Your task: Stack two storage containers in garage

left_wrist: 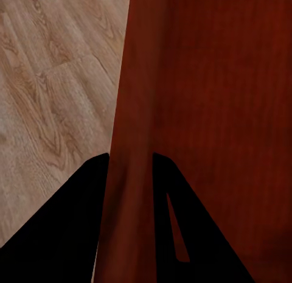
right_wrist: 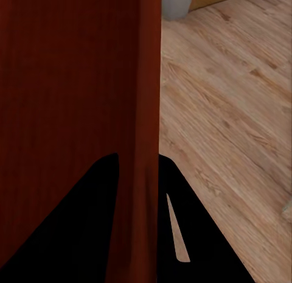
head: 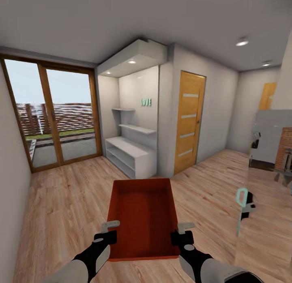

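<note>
- Carrying one storage container (head: pixel 142 214) through the living room: the bin hangs above the wood plank floor (head: pixel 61 202), held level between both arms, open top up and empty.
- The left gripper (head: pixel 108 231) clamps the container's left wall near the robot-side corner; the left wrist view shows the wall (left_wrist: pixel 129 173) pinched between both fingers.
- The right gripper (head: pixel 181 232) clamps the right wall (right_wrist: pixel 140 173) the same way, at the matching corner.
- Step in hand, as judged: transport of one container toward the garage, which is not in view.
- Ahead stand a white shelf unit (head: pixel 132 155), a wooden door (head: pixel 189 121) and glass doors (head: pixel 56 121).
- The next move calls for driving the base to an exit while keeping both grips even, so the bin stays level.
</note>
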Controlling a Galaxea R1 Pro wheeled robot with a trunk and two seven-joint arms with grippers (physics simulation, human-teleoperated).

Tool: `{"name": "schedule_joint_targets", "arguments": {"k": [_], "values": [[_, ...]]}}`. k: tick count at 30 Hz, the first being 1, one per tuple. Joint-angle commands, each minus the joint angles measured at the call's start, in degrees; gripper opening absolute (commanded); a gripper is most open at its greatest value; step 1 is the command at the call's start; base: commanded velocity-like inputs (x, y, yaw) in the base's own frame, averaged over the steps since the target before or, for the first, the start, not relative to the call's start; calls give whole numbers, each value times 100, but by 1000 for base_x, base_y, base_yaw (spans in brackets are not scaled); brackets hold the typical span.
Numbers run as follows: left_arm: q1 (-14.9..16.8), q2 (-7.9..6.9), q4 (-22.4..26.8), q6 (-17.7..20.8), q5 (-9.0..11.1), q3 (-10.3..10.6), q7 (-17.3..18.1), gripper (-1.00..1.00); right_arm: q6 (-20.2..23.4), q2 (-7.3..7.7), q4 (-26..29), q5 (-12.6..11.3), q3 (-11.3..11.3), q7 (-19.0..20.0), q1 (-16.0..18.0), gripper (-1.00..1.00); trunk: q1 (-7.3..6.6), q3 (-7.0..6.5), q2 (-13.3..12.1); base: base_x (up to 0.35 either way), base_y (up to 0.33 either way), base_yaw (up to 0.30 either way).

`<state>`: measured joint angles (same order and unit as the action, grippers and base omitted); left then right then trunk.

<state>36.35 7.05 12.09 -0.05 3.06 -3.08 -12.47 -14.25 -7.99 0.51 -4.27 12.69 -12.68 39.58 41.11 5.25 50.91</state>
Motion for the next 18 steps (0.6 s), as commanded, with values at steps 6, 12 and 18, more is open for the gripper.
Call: {"name": "schedule_joint_targets", "arguments": {"k": [6, 12, 18], "values": [[-5, -178, -5, 5, 89, 263, 456, -100, 2, 8, 28, 40, -382, 11, 57, -100, 4, 10, 7, 326, 0, 0], [-5, -178, -5, 5, 89, 264, 454, -100, 2, 8, 29, 40, -382, 11, 57, -100, 4, 10, 7, 326, 0, 0], [-5, -178, -5, 5, 89, 262, 455, -100, 2, 8, 28, 42, -382, 11, 59, -100, 4, 10, 7, 326, 0, -4]]}}
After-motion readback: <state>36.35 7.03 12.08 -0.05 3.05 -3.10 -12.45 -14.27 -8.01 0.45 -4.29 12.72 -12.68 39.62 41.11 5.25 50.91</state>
